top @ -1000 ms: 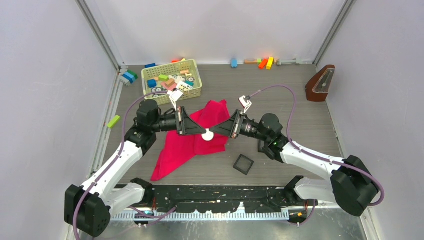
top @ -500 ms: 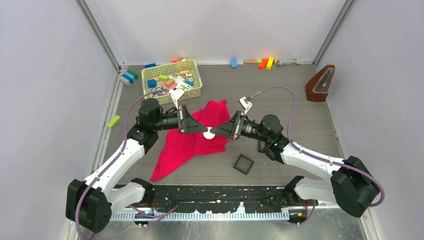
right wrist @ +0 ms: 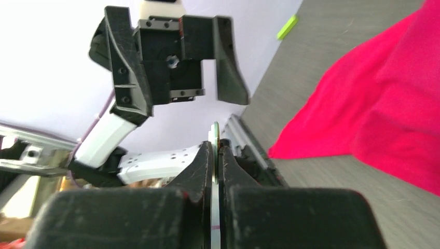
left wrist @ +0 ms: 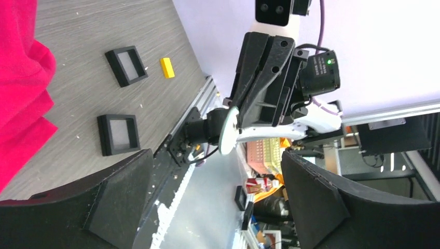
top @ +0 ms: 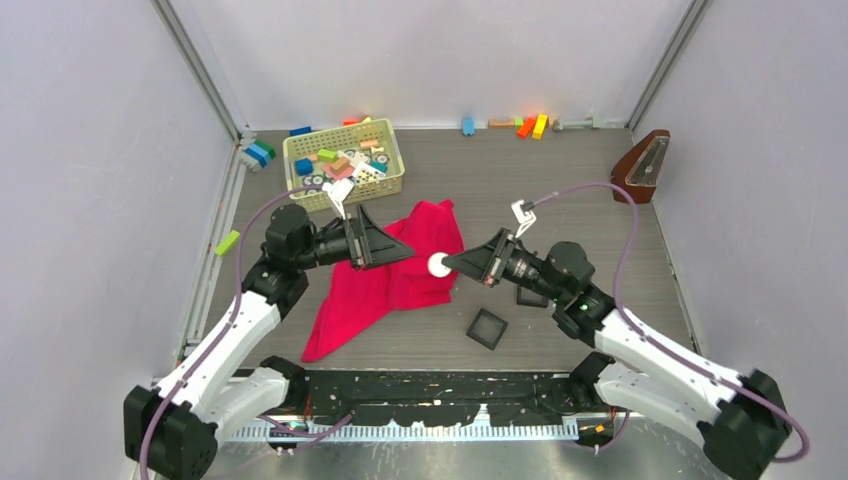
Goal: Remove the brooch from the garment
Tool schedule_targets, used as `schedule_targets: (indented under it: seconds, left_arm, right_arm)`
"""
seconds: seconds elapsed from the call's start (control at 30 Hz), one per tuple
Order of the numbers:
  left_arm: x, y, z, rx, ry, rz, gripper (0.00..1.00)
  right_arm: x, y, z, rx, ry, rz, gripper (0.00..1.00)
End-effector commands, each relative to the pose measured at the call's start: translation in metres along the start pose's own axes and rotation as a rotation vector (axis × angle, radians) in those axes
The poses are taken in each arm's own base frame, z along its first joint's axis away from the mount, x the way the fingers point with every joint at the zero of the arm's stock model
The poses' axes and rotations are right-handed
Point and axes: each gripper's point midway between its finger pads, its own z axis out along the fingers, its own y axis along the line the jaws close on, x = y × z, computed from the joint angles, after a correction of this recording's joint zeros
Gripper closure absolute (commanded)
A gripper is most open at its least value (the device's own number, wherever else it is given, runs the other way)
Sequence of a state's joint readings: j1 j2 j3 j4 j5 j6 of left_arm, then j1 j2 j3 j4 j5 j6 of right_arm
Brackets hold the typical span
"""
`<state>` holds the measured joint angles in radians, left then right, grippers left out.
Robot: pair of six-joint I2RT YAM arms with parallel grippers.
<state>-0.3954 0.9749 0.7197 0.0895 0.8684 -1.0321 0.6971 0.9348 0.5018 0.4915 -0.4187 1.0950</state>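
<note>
Brooch [top: 437,265] position: clamped edge-on between the closed fingertips of the right tool [top: 447,265], held in the air over the right border of the garment [top: 385,285] as seen from above. Both wrist views show the disc with no cloth attached, so the separation is judged complete and the step in hand is the carry-away. The left tool [top: 403,248] is released, jaws spread wide and holding nothing. It hovers above the garment facing the right tool, with a gap between the two. The garment lies crumpled on the surface [top: 580,200], and nothing holds it down. To do the carry well, keep the right tool fully clenched: the disc is thin and looks smooth, so a jerk is likely to make it slip. Withdraw along a line away from the left tool, so that its open jaws are not struck. Raise the disc before travelling sideways, so that neither it nor any pin behind it (not visible) catches a fold. Move slowly and keep the disc's orientation constant. A black tray [top: 487,328] sits near the garment's right corner, apart from it; whether it is the set-down place cannot be told. Lower the disc close to the chosen spot before releasing, since a round disc dropped on edge will probably roll.
</note>
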Motion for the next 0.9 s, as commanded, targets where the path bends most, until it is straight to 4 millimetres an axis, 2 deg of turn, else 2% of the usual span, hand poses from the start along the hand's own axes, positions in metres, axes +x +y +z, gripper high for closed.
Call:
schedule_targets:
  seconds: [0.0, 0.13, 0.2, 0.3, 0.33, 0.43, 0.5, 0.57, 0.73, 0.87]
  left_arm:
    - [-0.001, -0.017, -0.013, 0.007, -0.086, -0.06, 0.01]
    - [-0.001, -0.042, -0.024, 0.1, -0.14, -0.061, 0.03]
    - [-0.002, -0.049, -0.029, 0.101, -0.169, -0.044, 0.07]
    - [0.001, -0.06, -0.036, 0.114, -0.171, -0.002, 0.08]
    - [0.001, -0.06, -0.037, 0.106, -0.172, 0.009, 0.09]
    - [-0.002, -0.036, -0.042, -0.068, -0.215, 0.004, 0.1]
    - [-0.002, -0.036, -0.044, -0.072, -0.223, 0.013, 0.1]
    - [0.0, -0.048, -0.044, -0.013, -0.21, 0.038, 0.11]
    - [-0.005, -0.043, -0.048, -0.046, -0.251, 0.098, 0.14]
    - [-0.005, -0.033, -0.047, -0.106, -0.216, 0.099, 0.14]
  right_arm:
    - [-0.031, -0.016, -0.032, 0.208, -0.174, -0.181, 0.99]
    - [-0.046, -0.024, -0.058, 0.317, -0.265, -0.258, 1.0]
    - [-0.05, -0.028, -0.065, 0.355, -0.284, -0.281, 1.0]
    - [-0.054, -0.033, -0.07, 0.392, -0.302, -0.298, 1.0]
    - [-0.054, -0.034, -0.07, 0.397, -0.302, -0.302, 1.0]
    - [-0.052, -0.039, -0.067, 0.406, -0.287, -0.3, 1.0]
    - [-0.05, -0.043, -0.065, 0.409, -0.278, -0.296, 1.0]
    - [-0.048, -0.046, -0.064, 0.411, -0.272, -0.291, 1.0]
    - [-0.045, -0.048, -0.065, 0.417, -0.263, -0.285, 1.0]
    - [-0.042, -0.06, -0.073, 0.496, -0.246, -0.26, 1.0]
